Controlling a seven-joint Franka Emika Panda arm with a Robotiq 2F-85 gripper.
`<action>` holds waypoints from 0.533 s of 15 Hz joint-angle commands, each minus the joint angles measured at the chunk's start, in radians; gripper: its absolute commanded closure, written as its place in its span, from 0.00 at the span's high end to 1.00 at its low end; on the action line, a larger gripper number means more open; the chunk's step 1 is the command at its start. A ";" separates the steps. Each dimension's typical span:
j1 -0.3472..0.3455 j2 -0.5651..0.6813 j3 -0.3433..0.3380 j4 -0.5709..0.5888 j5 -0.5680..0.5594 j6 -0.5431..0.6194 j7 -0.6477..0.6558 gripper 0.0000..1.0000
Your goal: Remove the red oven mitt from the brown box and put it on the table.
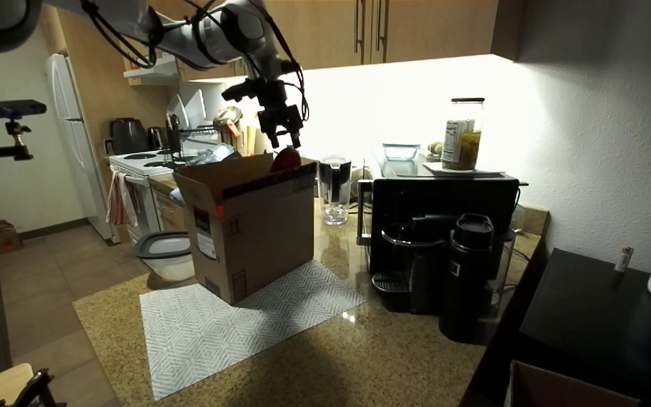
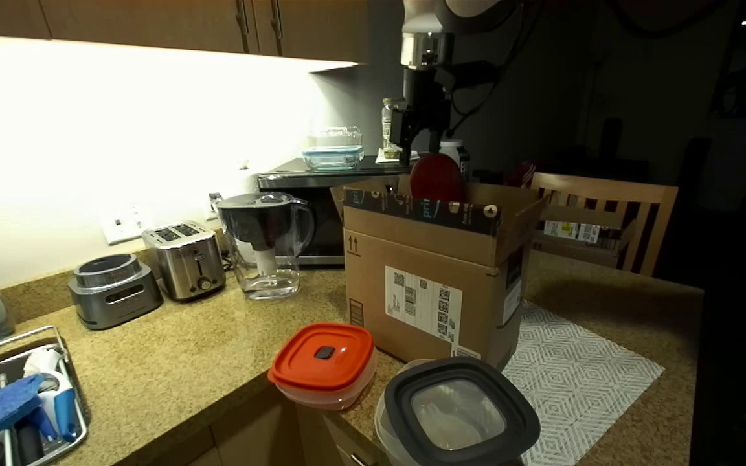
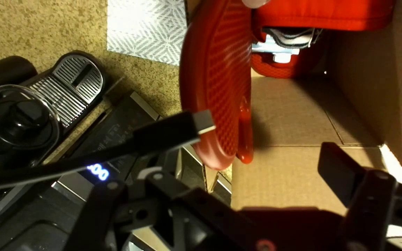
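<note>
The brown box stands open on the pale mat on the table; it also shows in an exterior view. The red oven mitt pokes up out of the box's top, also in an exterior view. In the wrist view the mitt has a ribbed, shiny red face near the box edge; more red fabric lies above right. My gripper is open just above the mitt, with fingertips apart and nothing held. I cannot tell whether a fingertip touches the mitt.
A grey-lidded container and a red-lidded one stand beside the box. A water pitcher, black oven and coffee machine are nearby. A dark cable-like piece with a metal tip crosses the wrist view.
</note>
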 commanded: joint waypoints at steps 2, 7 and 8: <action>0.006 0.035 -0.031 0.056 0.027 -0.064 0.014 1.00; -0.018 0.035 -0.034 0.063 0.059 -0.090 0.006 1.00; -0.021 0.037 -0.031 0.061 0.074 -0.093 0.006 1.00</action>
